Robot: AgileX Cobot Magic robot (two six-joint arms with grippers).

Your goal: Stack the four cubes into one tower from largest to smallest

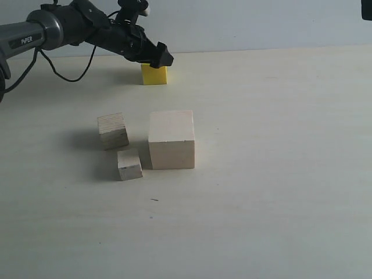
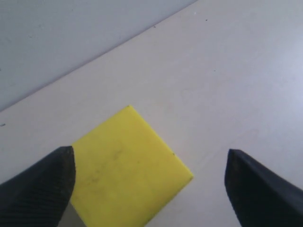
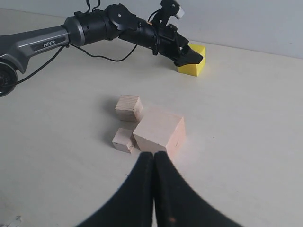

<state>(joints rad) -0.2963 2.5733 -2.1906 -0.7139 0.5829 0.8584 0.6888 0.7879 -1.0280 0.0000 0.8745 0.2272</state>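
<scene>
Partly hidden behind the left gripper [image 1: 163,58], yellow cube [image 1: 154,77], jaws spread wide and empty, right gripper [image 3: 154,160] pressed closed, holding nothing.

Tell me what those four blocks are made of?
The large pale cube looks like bare light wood: matte, faint grain. The yellow cube has an even opaque colour with slight smudges; painted wood or plastic, hard to tell. The layered cube shows stripes on its faces, suggesting raw plywood. The smallest cube seems plain unfinished pale wood, grain unclear.
</scene>
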